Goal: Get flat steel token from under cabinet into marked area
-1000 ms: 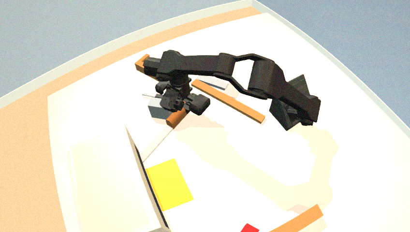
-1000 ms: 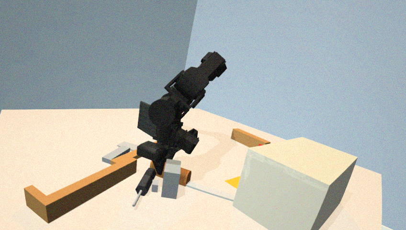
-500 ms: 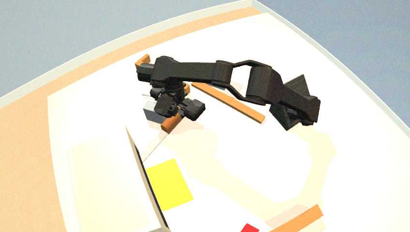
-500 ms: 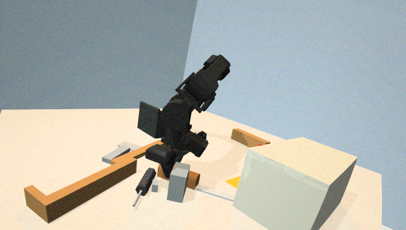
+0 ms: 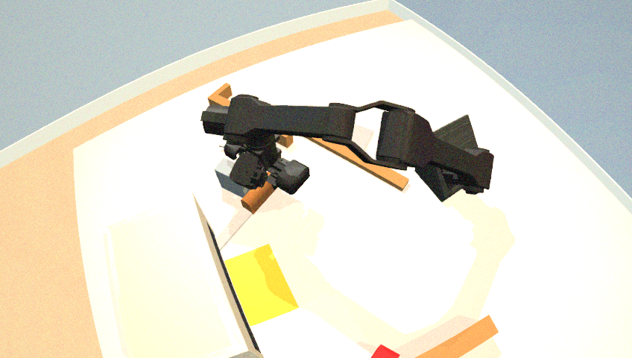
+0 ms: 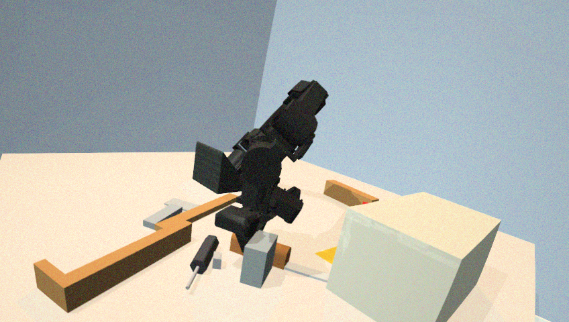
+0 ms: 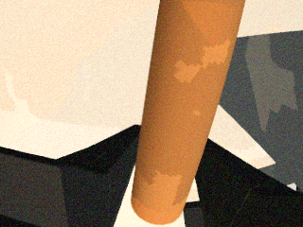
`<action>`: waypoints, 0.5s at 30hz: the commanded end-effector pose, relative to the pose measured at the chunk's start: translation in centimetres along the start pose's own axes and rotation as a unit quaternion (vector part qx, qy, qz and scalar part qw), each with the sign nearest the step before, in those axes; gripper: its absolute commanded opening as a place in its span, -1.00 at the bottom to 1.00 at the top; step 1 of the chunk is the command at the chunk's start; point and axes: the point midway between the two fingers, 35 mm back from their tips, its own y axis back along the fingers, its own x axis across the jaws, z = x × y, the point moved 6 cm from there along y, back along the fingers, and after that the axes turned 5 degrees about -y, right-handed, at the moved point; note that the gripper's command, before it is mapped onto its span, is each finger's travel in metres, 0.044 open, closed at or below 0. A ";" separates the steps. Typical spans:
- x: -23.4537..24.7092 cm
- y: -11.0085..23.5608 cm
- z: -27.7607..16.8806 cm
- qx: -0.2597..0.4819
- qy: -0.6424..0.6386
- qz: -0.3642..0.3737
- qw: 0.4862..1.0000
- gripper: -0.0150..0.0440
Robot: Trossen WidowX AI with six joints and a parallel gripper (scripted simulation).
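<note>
Orange handle, frame centre from above, sits clamped in my pincer. Exterior: the cabinet fills lower right (the yellow token stays partly visible at its left edge). Wrist: handle runs upward; I should lower it flat toward the vent slots.

A grey block stands beside a dark screwdriver.

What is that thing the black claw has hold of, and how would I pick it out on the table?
Start at the big pale cabinet and look left to the grey block standing upright. Just behind it, the gripper is shut on an orange-brown handle, round like a dowel. Its roundness sets it apart: the other orange pieces, like the long L-shaped bar, are flat and square-edged.
</note>
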 end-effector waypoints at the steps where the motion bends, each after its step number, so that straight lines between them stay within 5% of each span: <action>1: 0.1 0.0 0.6 -0.001 0.002 -0.001 1.000 -0.49; 15: 0.3 0.0 2.5 -0.001 0.002 0.000 1.000 -0.49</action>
